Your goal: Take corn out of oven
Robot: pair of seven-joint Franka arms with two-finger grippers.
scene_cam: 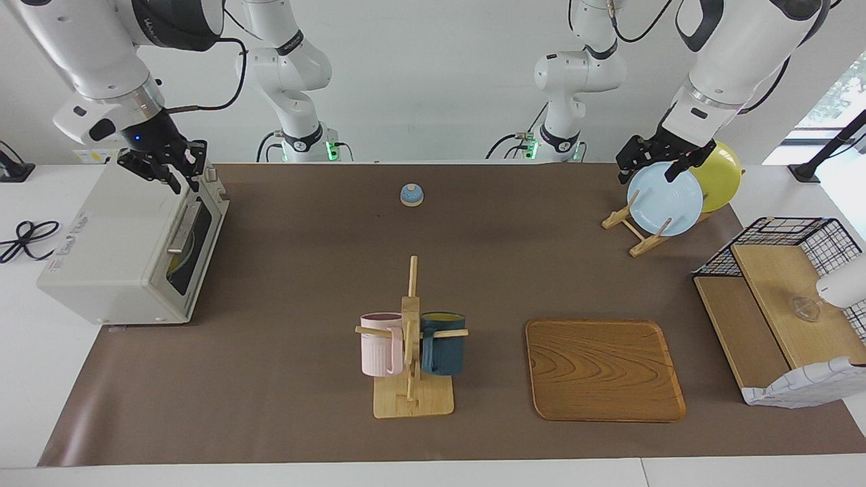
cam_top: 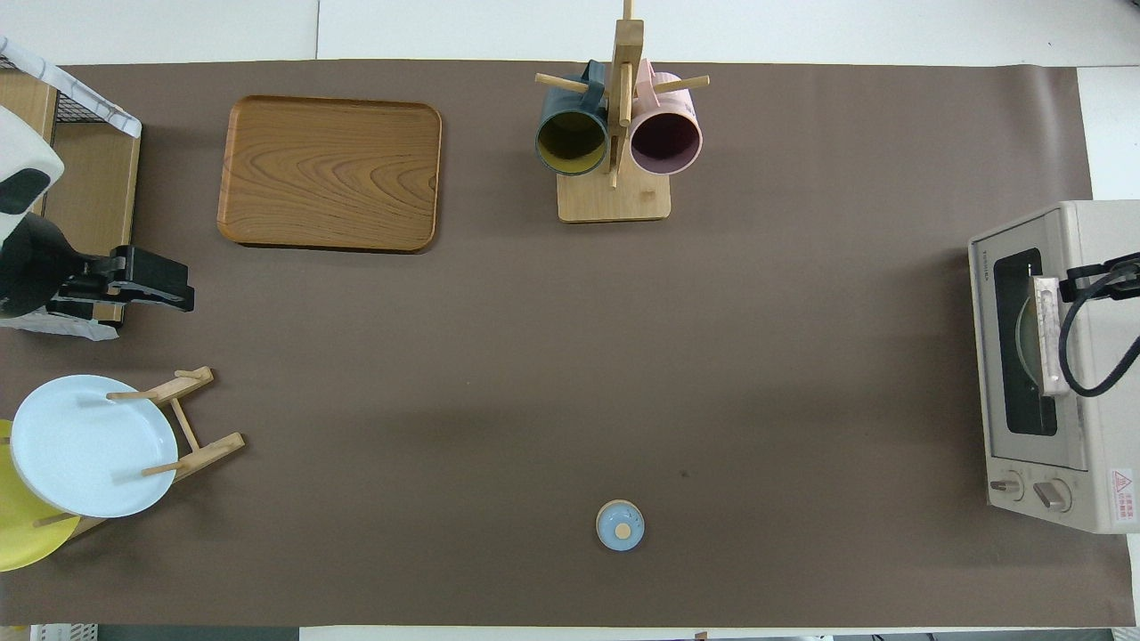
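Observation:
The off-white oven [scene_cam: 108, 250] stands at the right arm's end of the table, its dark glass door shut and its metal bar handle [scene_cam: 184, 226] facing the table's middle. Only a dim yellowish shape shows through the glass. The corn cannot be made out. My right gripper [scene_cam: 177, 174] hangs nearly shut and empty over the oven's top front edge, just above the door. In the overhead view it [cam_top: 1073, 276] lies over the handle [cam_top: 1049, 334] of the oven [cam_top: 1104, 427]. My left gripper [scene_cam: 651, 170] is open and empty over the plate rack, and it also shows in the overhead view [cam_top: 178, 285].
A wooden mug rack [scene_cam: 411, 338] with a pink and a dark blue mug stands mid-table. Beside it lies a wooden tray [scene_cam: 602, 368]. A small blue bell [scene_cam: 411, 195] sits near the robots. Blue [scene_cam: 664, 203] and yellow [scene_cam: 720, 176] plates stand in a rack. A black wire basket shelf [scene_cam: 785, 297] is at the left arm's end.

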